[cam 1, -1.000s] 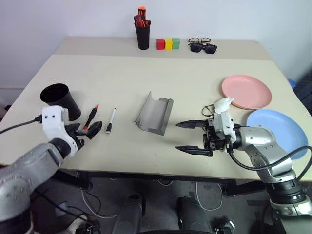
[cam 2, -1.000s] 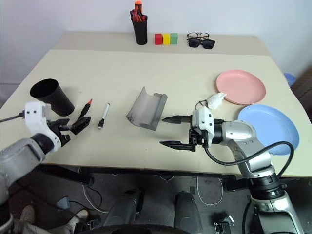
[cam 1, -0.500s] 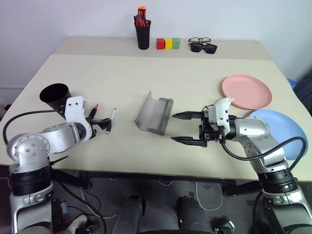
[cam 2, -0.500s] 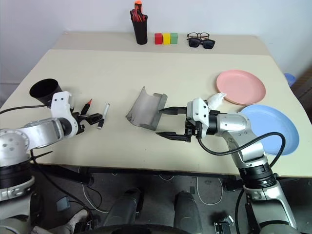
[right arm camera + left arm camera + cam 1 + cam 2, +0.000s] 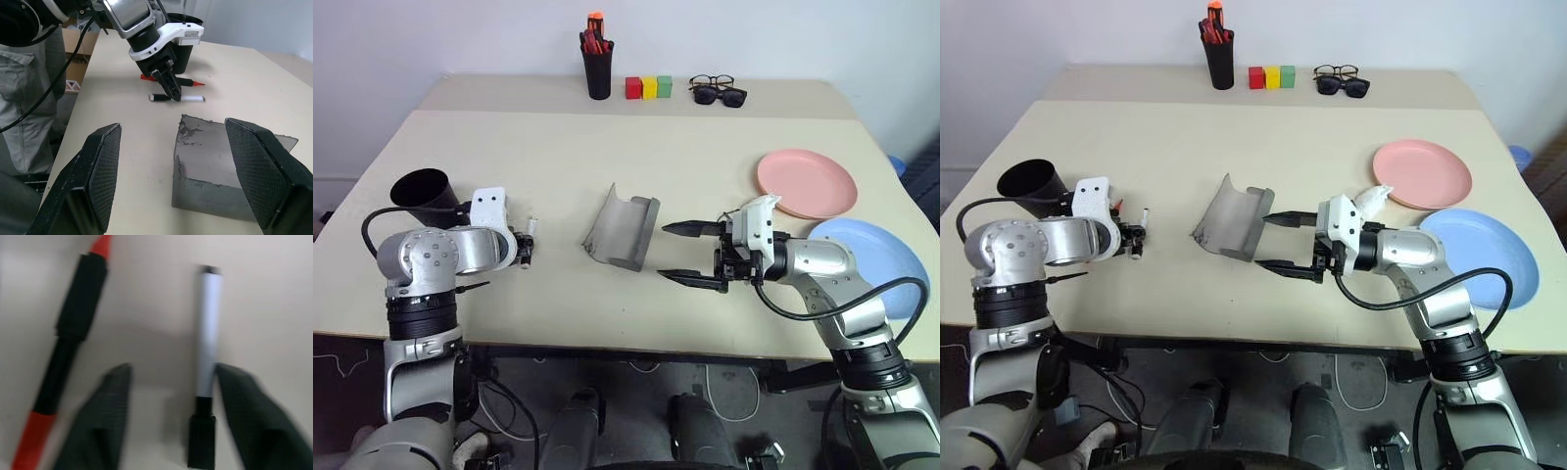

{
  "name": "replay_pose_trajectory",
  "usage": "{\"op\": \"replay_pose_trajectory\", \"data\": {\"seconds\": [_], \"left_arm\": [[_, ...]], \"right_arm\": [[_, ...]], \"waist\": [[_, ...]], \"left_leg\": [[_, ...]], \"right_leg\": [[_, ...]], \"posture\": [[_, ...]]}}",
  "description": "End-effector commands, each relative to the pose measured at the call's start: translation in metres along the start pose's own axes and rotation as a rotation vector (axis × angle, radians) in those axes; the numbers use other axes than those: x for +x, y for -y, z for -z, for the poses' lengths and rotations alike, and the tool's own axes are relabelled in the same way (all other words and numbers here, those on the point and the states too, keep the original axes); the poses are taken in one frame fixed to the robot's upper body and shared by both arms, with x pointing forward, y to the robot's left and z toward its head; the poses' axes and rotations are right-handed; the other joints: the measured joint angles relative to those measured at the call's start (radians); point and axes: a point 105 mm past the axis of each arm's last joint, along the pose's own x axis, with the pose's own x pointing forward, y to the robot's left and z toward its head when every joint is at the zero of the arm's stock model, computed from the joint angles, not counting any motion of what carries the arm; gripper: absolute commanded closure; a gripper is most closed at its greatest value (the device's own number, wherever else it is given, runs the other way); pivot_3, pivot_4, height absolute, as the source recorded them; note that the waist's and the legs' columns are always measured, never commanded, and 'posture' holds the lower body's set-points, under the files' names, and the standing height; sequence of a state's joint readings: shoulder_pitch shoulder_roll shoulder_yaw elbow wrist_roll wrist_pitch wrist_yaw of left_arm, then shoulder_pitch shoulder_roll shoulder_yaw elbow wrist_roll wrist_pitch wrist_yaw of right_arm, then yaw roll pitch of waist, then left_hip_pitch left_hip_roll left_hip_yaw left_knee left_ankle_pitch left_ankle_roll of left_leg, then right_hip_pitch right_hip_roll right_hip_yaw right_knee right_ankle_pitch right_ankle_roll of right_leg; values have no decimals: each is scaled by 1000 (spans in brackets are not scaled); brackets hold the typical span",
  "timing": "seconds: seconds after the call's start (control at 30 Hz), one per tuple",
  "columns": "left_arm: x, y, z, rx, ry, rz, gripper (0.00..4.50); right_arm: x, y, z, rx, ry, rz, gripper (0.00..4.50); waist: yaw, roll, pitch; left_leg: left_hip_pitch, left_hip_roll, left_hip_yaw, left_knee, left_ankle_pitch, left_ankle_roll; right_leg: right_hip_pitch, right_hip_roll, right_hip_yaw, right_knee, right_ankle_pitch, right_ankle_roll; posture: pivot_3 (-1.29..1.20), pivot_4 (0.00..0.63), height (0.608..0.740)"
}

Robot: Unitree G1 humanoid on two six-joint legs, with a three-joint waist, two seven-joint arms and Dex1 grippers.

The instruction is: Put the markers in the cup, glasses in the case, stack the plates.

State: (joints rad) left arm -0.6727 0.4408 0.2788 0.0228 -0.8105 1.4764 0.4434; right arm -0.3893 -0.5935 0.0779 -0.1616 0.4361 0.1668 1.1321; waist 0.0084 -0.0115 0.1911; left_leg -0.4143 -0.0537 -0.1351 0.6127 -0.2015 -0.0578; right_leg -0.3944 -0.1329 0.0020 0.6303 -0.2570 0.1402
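A beige bench [image 5: 558, 166] carries the task items. Near its left edge stands the cup [image 5: 423, 191], wide, black and tapered, tilted so its open mouth faces up and outward. Just beside it lie two slim markers side by side: a black marker with red ends [image 5: 73, 328] and a white marker with a black cap [image 5: 205, 367].

The left gripper [image 5: 171, 426] points down at the bench with its two black fingers either side of the white marker's capped end. The jaws are partly closed around it, with a little space showing on each side, so a firm grip cannot be confirmed. The black and red marker lies just outside one finger.

In the middle of the bench the grey case [image 5: 625, 230] lies open, its matte, felt-like shell forming a curved trough with the hinged lid raised.

The right gripper [image 5: 690, 253] hovers level just beside the case, fingers pointing toward it, jaws spread wide and holding nothing.

Behind the right wrist, a bit of thin black wire frame, likely the glasses [image 5: 732, 219], peeks out near a pale crumpled thing; details cannot be made out.

At the right side rest two smooth round plates, lying close but unstacked: a pink plate [image 5: 806, 183] further back and a light blue plate [image 5: 876, 262] nearer the front edge.
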Motion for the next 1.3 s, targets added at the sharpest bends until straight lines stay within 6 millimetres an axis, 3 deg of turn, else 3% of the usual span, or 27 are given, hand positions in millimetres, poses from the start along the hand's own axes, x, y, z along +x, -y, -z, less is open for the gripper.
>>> {"op": "replay_pose_trajectory", "data": {"seconds": [0.03, 0.07, 0.1, 0.23, 0.33, 0.47, 0.57, 0.63, 0.73, 0.83, 0.9, 1.0, 1.17, 1.3], "left_arm": [[6, 6, 8, 20, -49, 25, 3880], [6, 7, 9, 22, -52, 29, 4312], [6, 8, 9, 24, -56, 33, 4425], [1, 18, 7, 36, -35, 110, 4425], [-16, 35, -1, 94, 34, 227, 4425], [-63, 61, -25, 232, 302, 411, 4425], [-79, 58, -40, 275, 443, 395, 4425], [-93, 41, -62, 308, 630, 250, 4425], [-128, 3, -96, 284, 963, -42, 4425], [-160, -36, -112, 139, 1274, -302, 4425], [-171, -58, -107, 63, 1408, -449, 4425], [-161, -77, -96, 105, 1403, -613, 4425], [-159, -88, -90, 89, 1437, -750, 4425], [-146, -101, -84, 80, 1395, -877, 4425]], "right_arm": [[-2, 1, -10, -50, 27, 19, 1047], [-3, 1, -10, -51, 25, 23, 1047], [-4, 1, -9, -51, 24, 25, 1047], [-5, 2, -8, -51, 21, 34, 1047], [-6, 4, -7, -49, 19, 40, 1047], [-4, 11, -10, -33, 52, 64, 1047], [-2, 16, -15, -12, 97, 79, 1047], [2, 19, -21, 13, 151, 84, 1047], [9, 20, -28, 25, 221, 65, 1047], [16, 21, -30, 27, 261, 48, 1047], [20, 22, -32, 25, 286, 37, 1047], [28, 21, -34, 24, 320, 3, 1047], [35, 21, -33, 11, 329, -18, 1047], [37, 20, -32, 8, 334, -16, 1047]], "waist": [[3, 0, 0], [5, 0, 0], [5, 0, 0], [3, 0, 0], [2, -1, 1], [-7, -4, 2], [-22, -3, 3], [-25, -3, 3], [-26, -3, 3], [-19, -3, 3], [-15, -4, 2], [-15, -4, 2], [-18, -4, 2], [-20, -4, 2]], "left_leg": [[0, 0, 0, 0, 0, -1], [0, 0, 0, 0, 1, -1], [0, -1, 0, 1, 1, -2], [0, -1, 0, 1, 1, -2], [0, -1, 0, 0, 1, -2], [-5, 0, 0, 0, 1, -3], [-6, 0, -1, -1, 2, -4], [-6, 0, -1, -2, 2, -4], [-5, 1, 0, -2, 2, -4], [-6, 0, 0, -2, 3, -4], [-6, 0, 0, -1, 3, -4], [-6, 0, 0, -2, 3, -4], [-6, 0, -1, -1, 3, -4], [-5, 0, -1, -1, 3, -4]], "right_leg": [[0, 0, 0, 0, 0, 0], [1, 0, 0, 0, 0, 1], [1, 0, 0, 0, 0, 1], [1, -1, 0, -1, 0, 2], [1, -1, 0, -1, 0, 2], [-3, -1, 0, -1, 1, 1], [-6, 0, 0, -1, 1, 1], [-6, 0, 0, 0, 1, 1], [-6, 0, 1, -1, 1, 0], [-6, 0, 1, -1, 1, 0], [-4, 0, 1, -3, 1, 0], [-4, 0, 1, -3, 2, 0], [-5, 0, 1, -1, 3, 2], [-5, 0, 1, 0, 3, 4]], "posture": [[0, 150, 740], [0, 150, 740], [0, 150, 740], [0, 150, 740], [0, 150, 740], [0, 150, 740], [0, 150, 740], [0, 150, 740], [0, 150, 740], [0, 150, 740], [0, 150, 740], [0, 150, 740], [0, 150, 740], [0, 150, 740]]}}
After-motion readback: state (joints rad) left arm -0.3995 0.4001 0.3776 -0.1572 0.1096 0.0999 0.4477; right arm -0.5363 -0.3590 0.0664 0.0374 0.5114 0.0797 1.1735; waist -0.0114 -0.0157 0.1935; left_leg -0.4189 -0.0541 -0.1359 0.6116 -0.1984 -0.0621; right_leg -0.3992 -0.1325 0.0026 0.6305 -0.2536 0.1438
